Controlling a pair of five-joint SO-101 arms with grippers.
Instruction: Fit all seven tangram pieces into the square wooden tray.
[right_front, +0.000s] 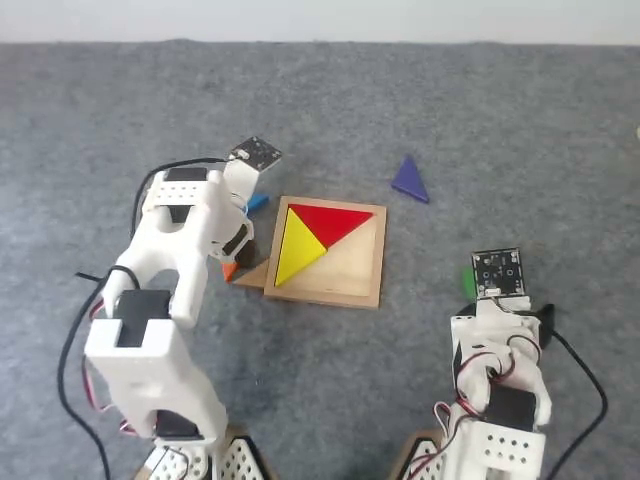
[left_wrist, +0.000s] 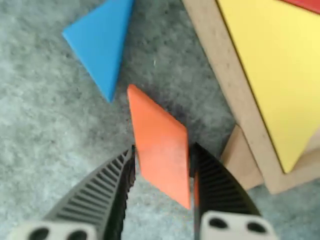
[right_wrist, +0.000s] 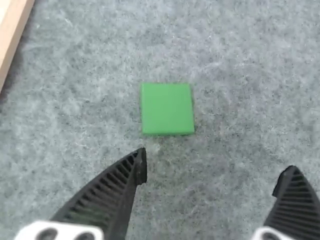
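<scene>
The square wooden tray (right_front: 350, 285) holds a red triangle (right_front: 330, 222) and a yellow triangle (right_front: 295, 250). My left gripper (left_wrist: 162, 156) is part open around an orange parallelogram (left_wrist: 160, 147), just off the tray's left edge (left_wrist: 212, 65). A blue triangle (left_wrist: 100, 40) lies on the carpet beyond it. A tan wooden triangle (left_wrist: 242, 159) leans against the tray's corner. My right gripper (right_wrist: 217, 167) is open above the carpet, with a green square (right_wrist: 167, 108) lying flat just ahead of its fingers. A purple triangle (right_front: 410, 180) lies beyond the tray's far right corner.
Grey carpet covers the whole table. The left arm (right_front: 175, 260) hides part of the orange piece (right_front: 230, 270) and blue piece (right_front: 258, 202). The tray's lower right half is bare wood. Open carpet lies between the tray and the right arm (right_front: 500, 340).
</scene>
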